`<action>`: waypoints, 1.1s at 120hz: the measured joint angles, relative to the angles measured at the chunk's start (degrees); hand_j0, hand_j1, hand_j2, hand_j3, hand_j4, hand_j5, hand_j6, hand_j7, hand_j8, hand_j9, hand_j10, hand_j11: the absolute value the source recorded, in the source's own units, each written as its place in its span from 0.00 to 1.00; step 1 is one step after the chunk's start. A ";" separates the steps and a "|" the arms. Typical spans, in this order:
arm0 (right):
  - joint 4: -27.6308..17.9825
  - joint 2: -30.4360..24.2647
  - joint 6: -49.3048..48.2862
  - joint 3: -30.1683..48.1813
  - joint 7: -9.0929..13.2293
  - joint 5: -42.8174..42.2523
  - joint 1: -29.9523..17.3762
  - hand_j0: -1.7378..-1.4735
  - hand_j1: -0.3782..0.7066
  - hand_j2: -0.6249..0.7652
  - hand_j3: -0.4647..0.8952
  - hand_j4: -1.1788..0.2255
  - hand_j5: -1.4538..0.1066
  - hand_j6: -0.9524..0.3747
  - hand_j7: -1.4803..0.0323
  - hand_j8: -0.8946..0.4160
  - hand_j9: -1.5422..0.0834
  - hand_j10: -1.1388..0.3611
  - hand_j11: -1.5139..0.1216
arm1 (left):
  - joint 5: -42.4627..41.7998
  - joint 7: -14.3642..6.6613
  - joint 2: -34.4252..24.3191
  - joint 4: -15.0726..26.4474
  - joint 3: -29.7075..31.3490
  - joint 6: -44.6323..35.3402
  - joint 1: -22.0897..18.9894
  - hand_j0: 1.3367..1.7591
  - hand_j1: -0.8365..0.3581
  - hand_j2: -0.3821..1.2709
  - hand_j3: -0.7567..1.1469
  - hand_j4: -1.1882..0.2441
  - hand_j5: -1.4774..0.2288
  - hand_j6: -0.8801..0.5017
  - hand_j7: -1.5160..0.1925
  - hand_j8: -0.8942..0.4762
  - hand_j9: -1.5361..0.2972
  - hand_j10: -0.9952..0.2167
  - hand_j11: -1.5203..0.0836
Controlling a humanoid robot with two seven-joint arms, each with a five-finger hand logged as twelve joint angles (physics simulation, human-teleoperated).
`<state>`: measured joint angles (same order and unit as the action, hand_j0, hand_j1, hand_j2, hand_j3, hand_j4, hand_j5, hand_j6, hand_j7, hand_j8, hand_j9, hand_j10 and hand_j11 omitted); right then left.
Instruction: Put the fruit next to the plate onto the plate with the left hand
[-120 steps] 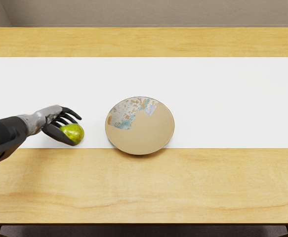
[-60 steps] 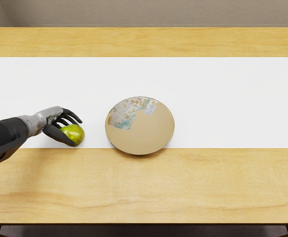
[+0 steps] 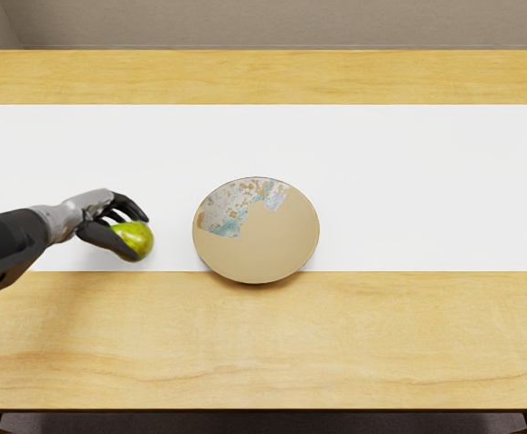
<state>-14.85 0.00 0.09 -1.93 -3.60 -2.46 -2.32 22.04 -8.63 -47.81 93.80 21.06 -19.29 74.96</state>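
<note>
Fruit (image 3: 135,239) lies within curled fingers (image 3: 127,207) of left hand (image 3: 100,221), beside plate (image 3: 272,246).

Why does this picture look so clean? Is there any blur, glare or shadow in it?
Head view: it is a simulator's render, sharp from edge to edge with no blur. The light is soft and even, with no glare on the white cloth or the plate. The only shadows are a thin one under the plate's near rim and a faint one below the left hand and arm. The left hand and the fruit it grips look equally crisp.

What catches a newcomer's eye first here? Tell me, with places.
The left hand comes in at the left, its fingers curled around a green-yellow fruit. Just right of it, mid-table, sits a round tan plate with blotchy blue-white marks and nothing on it.
</note>
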 joint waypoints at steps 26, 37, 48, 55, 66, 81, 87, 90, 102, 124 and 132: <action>0.00 0.00 0.00 0.00 0.00 0.00 -0.01 0.30 0.05 0.45 0.34 0.83 0.92 0.70 0.96 0.67 0.93 0.75 0.91 | 0.00 0.20 0.17 0.00 -0.56 0.86 1.33 0.75 0.45 0.41 0.40 0.45 0.41 0.37 0.44 0.39 0.43 0.43 0.48; 0.00 0.00 0.00 0.00 0.00 0.00 -0.01 0.30 0.05 0.45 0.34 0.83 0.92 0.70 0.96 0.67 0.93 0.75 0.91 | -0.03 0.20 0.09 0.00 -0.83 0.95 1.68 0.76 0.47 0.41 0.40 0.45 0.41 0.36 0.44 0.38 0.43 0.41 0.48; 0.00 0.00 0.00 0.00 0.00 0.00 0.01 0.30 0.05 0.45 0.34 0.83 0.92 0.70 0.96 0.67 0.93 0.75 0.91 | -0.02 0.22 0.09 0.00 -1.13 0.98 2.47 0.76 0.46 0.41 0.40 0.45 0.41 0.35 0.44 0.38 0.43 0.41 0.48; 0.00 0.00 0.00 0.00 0.00 0.00 0.02 0.30 0.05 0.45 0.34 0.83 0.92 0.70 0.96 0.67 0.93 0.75 0.91 | 0.00 0.24 0.05 0.00 -1.37 1.00 2.64 0.76 0.47 0.40 0.40 0.45 0.41 0.35 0.44 0.38 0.43 0.41 0.48; 0.00 0.00 0.00 0.00 0.00 0.00 0.01 0.30 0.05 0.45 0.34 0.83 0.92 0.70 0.96 0.67 0.93 0.75 0.91 | 0.00 0.23 0.02 0.00 -1.90 1.00 2.65 0.76 0.46 0.42 0.40 0.45 0.41 0.35 0.44 0.38 0.43 0.41 0.48; 0.00 0.00 0.00 0.00 0.00 0.00 0.00 0.30 0.05 0.45 0.34 0.83 0.92 0.70 0.96 0.67 0.93 0.75 0.91 | 0.00 0.22 -0.09 0.00 -3.14 1.50 2.56 0.76 0.46 0.42 0.40 0.45 0.41 0.34 0.44 0.37 0.43 0.41 0.48; 0.00 0.00 0.00 0.00 0.00 0.00 0.01 0.30 0.05 0.45 0.34 0.83 0.92 0.70 0.96 0.67 0.93 0.75 0.91 | -0.01 0.21 -0.09 0.00 -3.82 1.79 2.56 0.76 0.47 0.40 0.40 0.45 0.41 0.35 0.44 0.38 0.43 0.42 0.48; 0.00 0.00 0.00 0.00 0.00 0.00 0.02 0.30 0.05 0.45 0.34 0.83 0.92 0.70 0.96 0.67 0.93 0.75 0.91 | -0.01 0.20 -0.05 0.00 -4.15 1.89 2.56 0.76 0.46 0.40 0.40 0.45 0.41 0.35 0.44 0.38 0.43 0.42 0.48; 0.00 0.00 0.00 0.00 0.00 0.00 0.02 0.30 0.05 0.45 0.34 0.83 0.92 0.70 0.96 0.67 0.93 0.75 0.91 | 0.01 0.21 -0.03 0.00 -5.49 2.61 2.39 0.76 0.47 0.41 0.40 0.44 0.41 0.34 0.44 0.37 0.43 0.41 0.48; 0.00 0.00 0.00 0.00 0.01 0.00 0.00 0.30 0.05 0.45 0.34 0.83 0.92 0.70 0.96 0.67 0.93 0.75 0.91 | 0.00 0.22 0.46 0.03 -7.67 3.33 2.38 0.76 0.47 0.40 0.40 0.44 0.40 0.35 0.44 0.38 0.42 0.42 0.47; 0.00 0.00 0.00 0.00 0.00 0.00 0.00 0.30 0.05 0.45 0.34 0.83 0.92 0.70 0.96 0.67 0.93 0.75 0.91 | 0.00 0.21 0.69 0.06 -8.40 3.50 2.30 0.76 0.47 0.41 0.40 0.44 0.39 0.35 0.43 0.38 0.42 0.42 0.47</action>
<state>-14.85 0.00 0.09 -1.93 -3.60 -2.46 -2.32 22.04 -8.42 -47.12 93.86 12.66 -15.79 77.26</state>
